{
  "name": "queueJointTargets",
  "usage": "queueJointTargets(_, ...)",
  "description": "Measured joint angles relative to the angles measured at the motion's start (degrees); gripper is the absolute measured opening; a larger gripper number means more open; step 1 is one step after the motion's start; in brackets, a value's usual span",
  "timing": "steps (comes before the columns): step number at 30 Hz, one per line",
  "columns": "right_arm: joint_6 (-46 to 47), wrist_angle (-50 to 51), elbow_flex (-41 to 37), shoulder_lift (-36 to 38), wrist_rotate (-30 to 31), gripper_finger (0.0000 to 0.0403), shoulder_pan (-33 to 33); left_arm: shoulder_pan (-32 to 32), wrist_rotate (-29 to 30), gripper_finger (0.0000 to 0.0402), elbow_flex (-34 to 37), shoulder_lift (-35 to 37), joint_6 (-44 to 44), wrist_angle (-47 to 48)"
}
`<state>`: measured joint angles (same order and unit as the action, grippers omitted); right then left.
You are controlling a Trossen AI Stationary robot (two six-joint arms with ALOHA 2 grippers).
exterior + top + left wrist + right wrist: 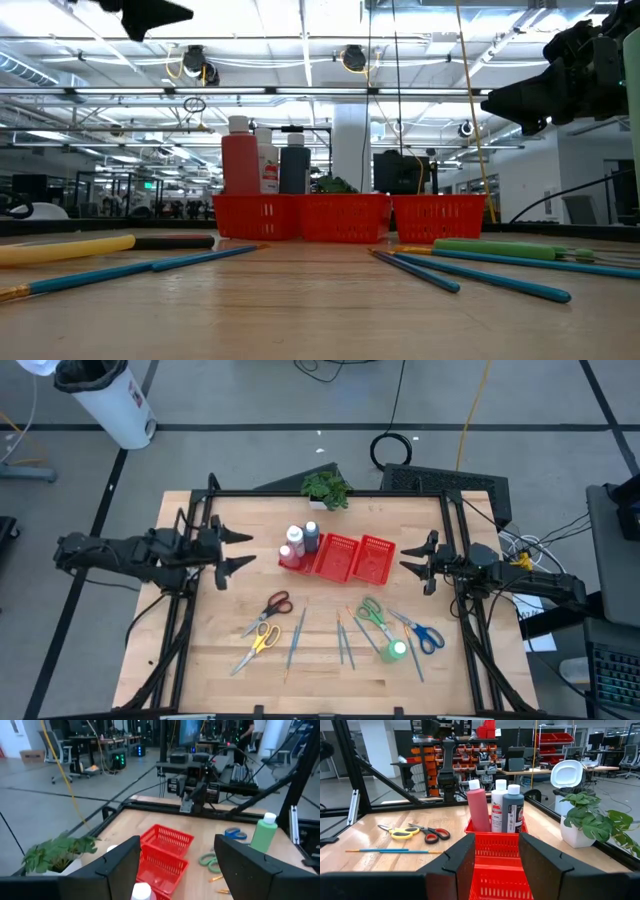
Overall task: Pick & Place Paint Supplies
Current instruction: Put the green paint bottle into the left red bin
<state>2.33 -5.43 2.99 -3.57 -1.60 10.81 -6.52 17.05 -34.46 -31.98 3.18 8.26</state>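
three paint bottles (300, 544) stand in the left end of the red tray (345, 557) at frame centre — scissors (271, 604), brushes (296, 636) and a green bottle (397, 650) remain below, while the left gripper (238, 549) and right gripper (408, 560) hover open and empty beside the tray.

The pale wooden bench (320, 660) shows a fine lengthwise grain with a smooth, faintly sheened finish, framed by matt black metal rails (330, 494). The three-part red tray (495, 845) is plastic mesh, slightly glossy. The paint bottles standing in it (495, 812) are smooth plastic with paper labels and white caps; a green plastic bottle (263, 832) looks satiny. The scissors with red handles (432, 834) have glossy plastic grips and bright metal blades. Thin blue brushes (130, 268) look smooth, painted. Both end effectors' dark fingers (462, 857) are matt plastic.
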Motion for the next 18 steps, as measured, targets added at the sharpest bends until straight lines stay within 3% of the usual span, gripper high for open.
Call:
queueJointTargets(9, 0.02, 0.02, -0.01, 0.00, -0.01, 0.0142, 0.00, 0.00, -0.33, 0.0263, 8.58, 5.60, -1.09, -3.65)
queueJointTargets(18, 0.00, 0.02, -0.01, 0.00, -0.01, 0.0142, 0.00, 0.02, -0.01, 0.0256, 9.59, 3.77, -2.73, -5.68)
